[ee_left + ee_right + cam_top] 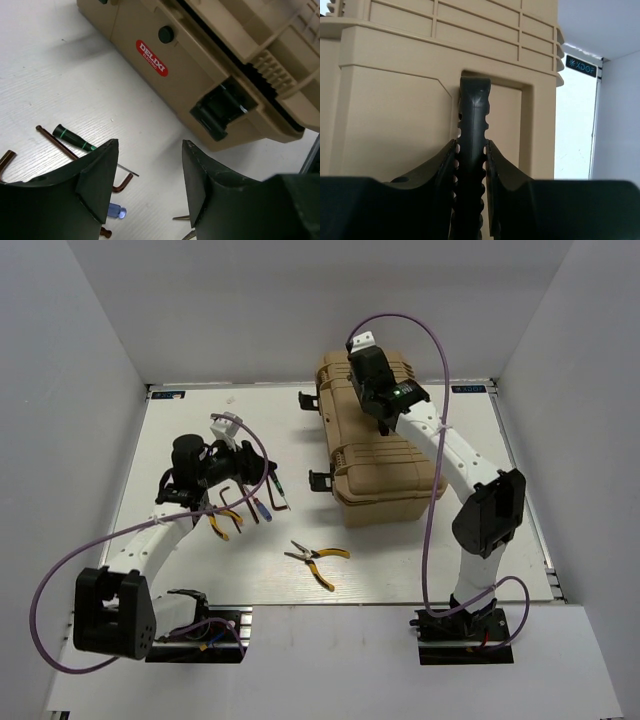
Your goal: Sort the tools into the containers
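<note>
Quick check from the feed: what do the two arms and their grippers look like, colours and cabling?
Both arms have white links with black joint housings: left arm, right arm. A purple cable loops along each: left cable, right cable. The left gripper and right gripper have dark, matte, wedge-shaped fingers. No markings are visible on them.

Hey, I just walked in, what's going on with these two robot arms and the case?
The right gripper is clamped on the black handle of the tan case. The left gripper hangs open well above a cluster of small tools on the table, among them a hex key and a green-striped screwdriver. One pair of yellow-handled pliers lies apart, nearer the arm bases. No tool is held yet.
</note>
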Controlling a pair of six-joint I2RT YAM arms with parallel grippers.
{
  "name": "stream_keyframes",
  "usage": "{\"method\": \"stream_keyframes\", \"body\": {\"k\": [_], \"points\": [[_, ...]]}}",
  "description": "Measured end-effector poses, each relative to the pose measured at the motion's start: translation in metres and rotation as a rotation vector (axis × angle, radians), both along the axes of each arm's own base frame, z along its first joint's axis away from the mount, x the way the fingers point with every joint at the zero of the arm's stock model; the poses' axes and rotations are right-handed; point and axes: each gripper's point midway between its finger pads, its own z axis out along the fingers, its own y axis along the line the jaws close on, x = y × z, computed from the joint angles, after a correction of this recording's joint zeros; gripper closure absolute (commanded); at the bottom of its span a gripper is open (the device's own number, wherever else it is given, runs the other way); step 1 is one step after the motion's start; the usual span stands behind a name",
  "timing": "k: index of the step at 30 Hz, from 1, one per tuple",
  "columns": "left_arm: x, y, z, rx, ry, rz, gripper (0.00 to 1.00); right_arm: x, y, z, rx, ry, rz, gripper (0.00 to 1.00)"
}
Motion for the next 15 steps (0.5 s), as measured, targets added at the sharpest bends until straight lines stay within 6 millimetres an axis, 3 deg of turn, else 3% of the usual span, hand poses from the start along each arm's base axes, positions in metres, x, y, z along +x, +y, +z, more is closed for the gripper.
{"method": "stream_keyframes", "body": {"k": [4, 10, 15], "points": [[0.007, -0.007, -0.002, -0.024, 0.046, -0.020, 0.32, -0.016, -0.005, 0.009, 0.027, 0.035, 0.029, 1.00], [0.019, -0.028, 0.027, -0.068, 0.017, -0.070, 0.30, -0.040, -0.023, 0.034, 0.087, 0.058, 0.043, 1.00], [0.035, -0.058, 0.043, -0.099, 0.026, -0.131, 0.30, -0.053, -0.045, 0.050, 0.169, 0.073, 0.013, 1.00]]}}
